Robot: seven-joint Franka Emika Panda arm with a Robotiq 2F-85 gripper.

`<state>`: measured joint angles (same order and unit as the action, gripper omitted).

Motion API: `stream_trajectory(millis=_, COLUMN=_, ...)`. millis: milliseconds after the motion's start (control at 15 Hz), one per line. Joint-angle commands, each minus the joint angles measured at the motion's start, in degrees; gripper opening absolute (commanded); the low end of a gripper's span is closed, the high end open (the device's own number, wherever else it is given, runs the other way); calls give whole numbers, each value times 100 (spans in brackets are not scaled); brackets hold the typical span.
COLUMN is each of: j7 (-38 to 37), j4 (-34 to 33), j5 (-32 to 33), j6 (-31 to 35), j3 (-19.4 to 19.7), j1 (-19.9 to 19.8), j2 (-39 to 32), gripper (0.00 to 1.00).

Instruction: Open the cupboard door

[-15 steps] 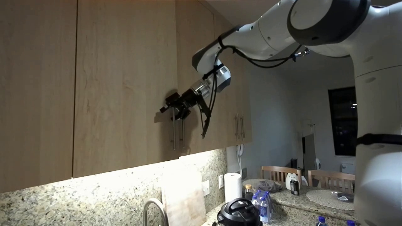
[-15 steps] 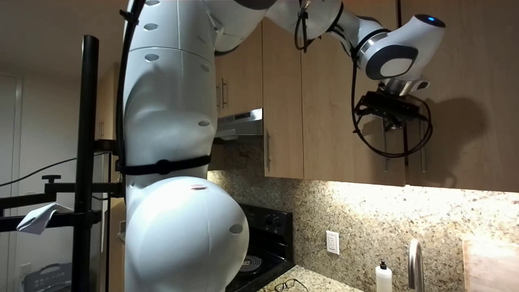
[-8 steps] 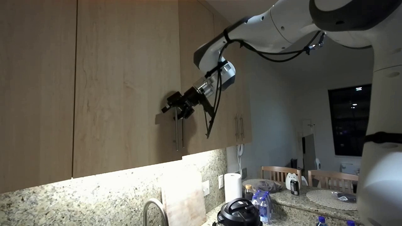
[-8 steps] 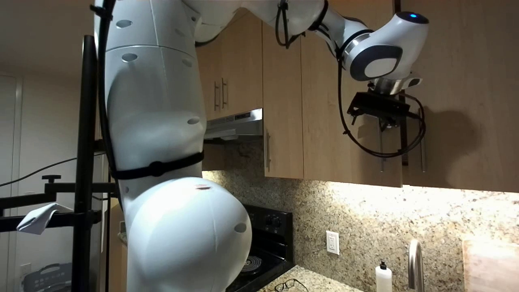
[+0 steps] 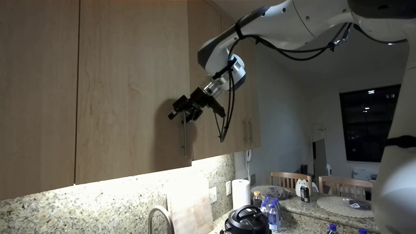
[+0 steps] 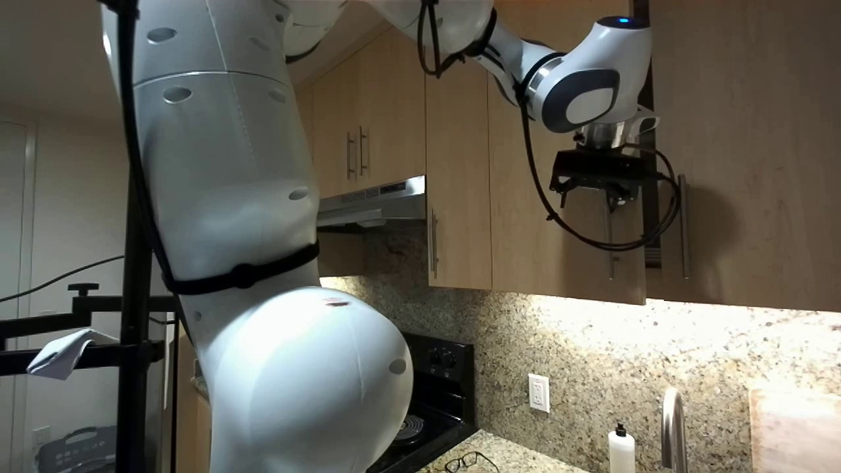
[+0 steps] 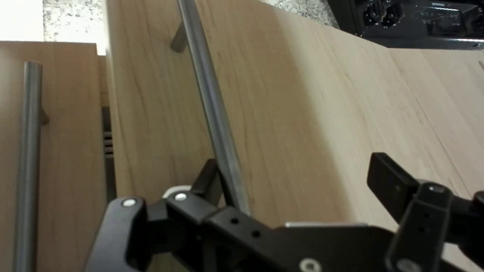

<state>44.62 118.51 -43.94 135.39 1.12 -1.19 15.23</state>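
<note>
The cupboard door (image 5: 130, 81) is a wide light-wood panel. It stands slightly ajar in both exterior views (image 6: 539, 230), with a dark gap along its handle edge. Its metal bar handle (image 7: 211, 90) also shows in both exterior views (image 5: 185, 139) (image 6: 609, 243). My gripper (image 7: 297, 166) is open, its fingers wide apart around the handle's upper part. The left finger (image 7: 208, 181) seems to touch the handle on the door-edge side; the right finger (image 7: 393, 185) is well away from it. In the exterior views the gripper (image 5: 178, 118) sits at the handle's top; in one its fingertips are hidden.
A neighbouring wood door (image 6: 742, 164) with a like handle (image 6: 684, 230) is shut beside the gap. Below are a faucet (image 5: 161, 213), a leaning board (image 5: 190, 204), a black pot (image 5: 248, 222), a paper roll (image 5: 241, 193) and a soap bottle (image 6: 621, 450). A range hood (image 6: 381, 203) hangs nearby.
The door's handle edge has swung outward and the dark gap has widened. My gripper has moved along with the handle, and the arm has drawn back from the cupboards.
</note>
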Motion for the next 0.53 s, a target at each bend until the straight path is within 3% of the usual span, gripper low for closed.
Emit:
stream_trajectory(millis=0, j7=-533, j4=575, j5=374, j6=-104, j3=-126, j1=306, j2=466, gripper=100)
stream_trajectory(millis=467, j7=-1061, j4=745, j5=834, j6=-23, j3=-149, j1=482, j2=681, gripper=100)
